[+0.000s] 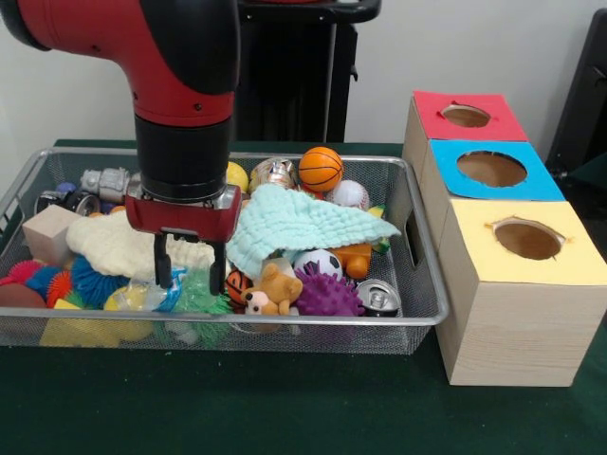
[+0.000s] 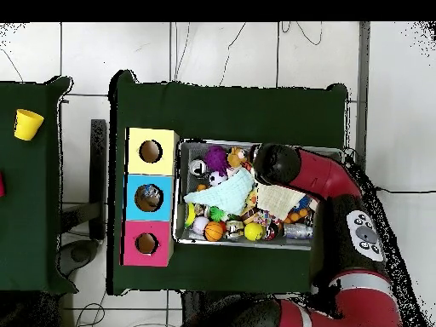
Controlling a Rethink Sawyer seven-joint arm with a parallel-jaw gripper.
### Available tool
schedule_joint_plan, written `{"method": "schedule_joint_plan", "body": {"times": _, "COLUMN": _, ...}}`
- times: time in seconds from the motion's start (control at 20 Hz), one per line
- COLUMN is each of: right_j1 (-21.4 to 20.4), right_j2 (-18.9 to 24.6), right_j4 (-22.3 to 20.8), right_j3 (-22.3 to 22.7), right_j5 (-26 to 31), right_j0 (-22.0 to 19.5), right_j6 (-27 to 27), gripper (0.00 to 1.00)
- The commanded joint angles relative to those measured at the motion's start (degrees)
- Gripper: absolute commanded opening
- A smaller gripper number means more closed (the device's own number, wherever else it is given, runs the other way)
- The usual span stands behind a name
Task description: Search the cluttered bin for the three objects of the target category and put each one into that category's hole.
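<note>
Nearest the camera, the front rim of the wire basket [image 1: 228, 322] runs across the front view, with clutter packed behind it. Gripper [image 1: 190, 275] hangs low over the basket's left half, two dark fingers [image 1: 162, 268] parted with a clear gap, tips down among a green spiky toy [image 1: 199, 299] and a crinkled clear plastic piece with blue [image 1: 142, 296] that is likely one of the bottles. Nothing visibly clamped between the fingers.

Blue-topped hole [image 1: 491, 169] sits in the middle box of three, right of the basket, between the red hole [image 1: 466, 116] and the yellow hole [image 1: 527, 239].

Judgement: step in hand is a pick of the bottle. To do it well, the fingers should straddle the plastic body only, clear of the cream cloth [image 1: 123, 248] just behind and of the green toy. Crushed plastic will flex and slip, so a firm close and a straight lift are needed. The mint cloth [image 1: 303, 227] covers the basket's centre and may hide other bottles.
</note>
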Motion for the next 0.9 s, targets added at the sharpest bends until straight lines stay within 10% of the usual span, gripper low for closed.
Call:
{"method": "schedule_joint_plan", "body": {"times": 0.05, "right_j1": 3.52, "right_j2": -1.30, "right_j4": -0.21, "right_j3": 1.83, "right_j5": 4.45, "right_j0": 1.89, "right_j6": 8.86, "gripper": 1.00}}
{"method": "schedule_joint_plan", "body": {"times": 0.9, "right_j1": 5.45, "right_j2": -3.49, "right_j4": -7.12, "right_j3": 2.56, "right_j5": -0.88, "right_j0": 3.59, "right_j6": 1.08, "gripper": 1.00}}
